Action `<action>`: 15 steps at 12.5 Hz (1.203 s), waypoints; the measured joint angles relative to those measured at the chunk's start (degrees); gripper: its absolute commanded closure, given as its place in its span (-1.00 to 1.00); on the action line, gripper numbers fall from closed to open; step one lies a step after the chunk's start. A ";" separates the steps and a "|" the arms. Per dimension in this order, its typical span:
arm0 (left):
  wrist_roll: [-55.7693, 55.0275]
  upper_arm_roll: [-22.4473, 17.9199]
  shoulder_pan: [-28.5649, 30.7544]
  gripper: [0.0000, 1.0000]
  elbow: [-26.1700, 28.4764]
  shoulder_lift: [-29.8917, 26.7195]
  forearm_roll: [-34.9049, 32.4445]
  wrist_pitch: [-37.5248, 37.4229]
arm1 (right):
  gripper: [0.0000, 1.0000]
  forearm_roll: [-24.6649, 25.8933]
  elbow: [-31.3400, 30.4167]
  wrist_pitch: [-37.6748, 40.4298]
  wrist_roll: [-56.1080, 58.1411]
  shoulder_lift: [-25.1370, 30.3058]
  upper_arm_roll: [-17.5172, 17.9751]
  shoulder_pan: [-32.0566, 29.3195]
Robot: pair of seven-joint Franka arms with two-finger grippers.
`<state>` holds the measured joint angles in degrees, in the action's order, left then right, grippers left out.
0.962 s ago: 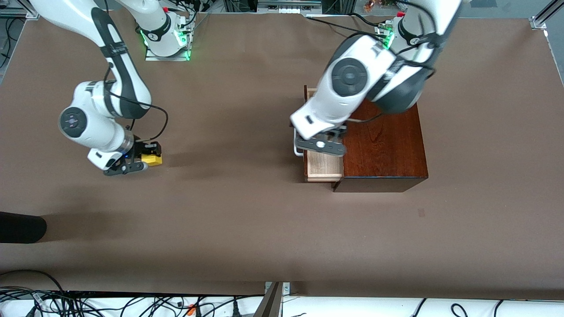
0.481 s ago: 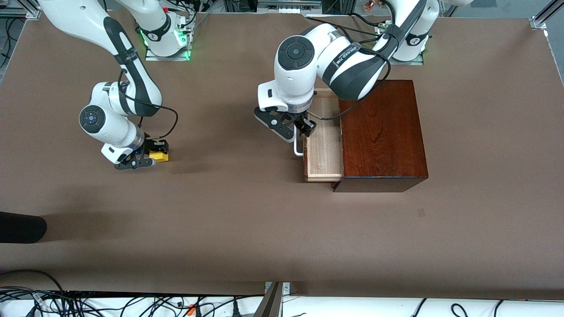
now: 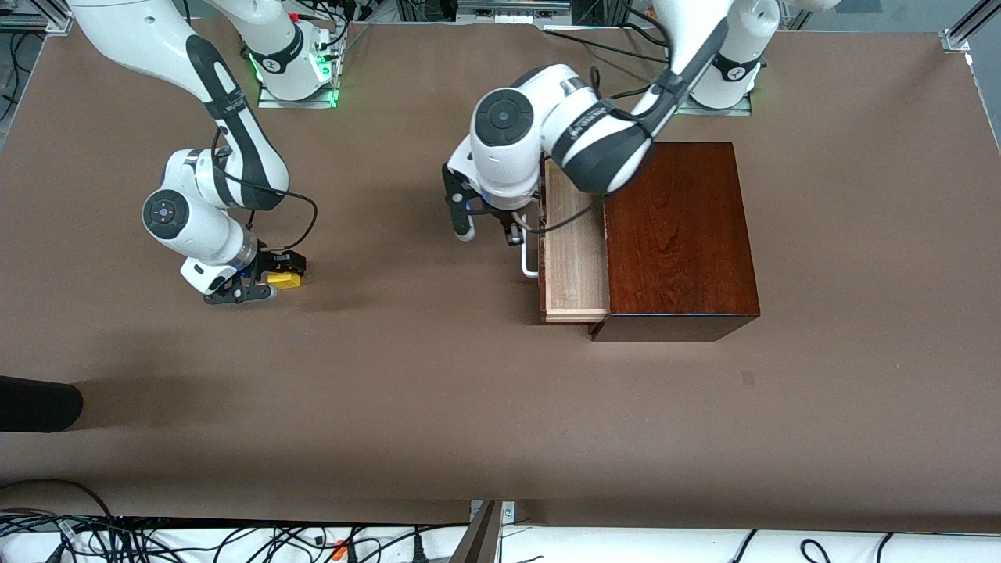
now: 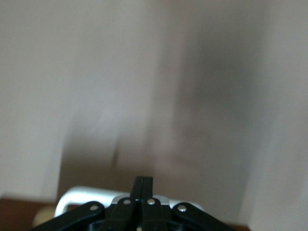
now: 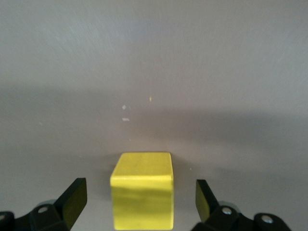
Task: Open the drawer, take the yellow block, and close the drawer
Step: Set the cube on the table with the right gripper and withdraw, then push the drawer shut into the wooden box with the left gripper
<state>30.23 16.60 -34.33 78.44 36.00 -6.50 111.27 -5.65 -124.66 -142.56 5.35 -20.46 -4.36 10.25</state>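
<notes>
The yellow block (image 3: 284,280) rests on the brown table toward the right arm's end. My right gripper (image 3: 266,281) is low around it and open. In the right wrist view the block (image 5: 142,190) sits between the two spread fingers of the right gripper (image 5: 140,193) with gaps on both sides. The drawer (image 3: 575,250) stands pulled out of the mahogany box (image 3: 680,234), and what shows of its pale wood tray is empty. My left gripper (image 3: 489,225) is shut and empty in front of the drawer, close to the white handle (image 3: 529,264). The left wrist view shows the left gripper (image 4: 143,181) closed, with the handle (image 4: 82,195) just past it.
A black object (image 3: 35,403) lies at the table's edge at the right arm's end, nearer the front camera. Cables (image 3: 235,543) run along the table's near edge.
My left arm has swung off the open drawer and come down in front of it beside the handle. My right gripper has shifted slightly toward the table's middle at the block.
</notes>
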 measured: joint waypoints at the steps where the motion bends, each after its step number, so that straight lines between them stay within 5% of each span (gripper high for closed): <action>1: 2.53 -0.06 -0.78 0.95 -0.01 0.74 -0.07 1.83 | -1.00 0.00 1.07 1.72 0.11 1.38 0.00 0.00; 6: 12.44 -0.29 -1.44 0.94 0.18 3.34 -5.94 3.77 | -1.00 0.00 5.20 13.67 0.11 12.84 -0.74 -0.52; 11: 14.18 -0.76 -1.64 0.91 2.27 4.22 -8.21 2.80 | -1.00 1.03 25.15 39.52 -0.35 16.35 -1.37 -0.63; 15: 18.77 -0.86 -0.18 0.91 1.98 3.56 -8.22 -4.87 | -1.00 1.32 34.06 47.98 -0.37 16.13 -1.93 -0.82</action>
<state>48.99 15.75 -34.51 80.42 39.56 -14.72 106.40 -4.33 -90.60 -94.58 4.98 -4.33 -6.29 9.43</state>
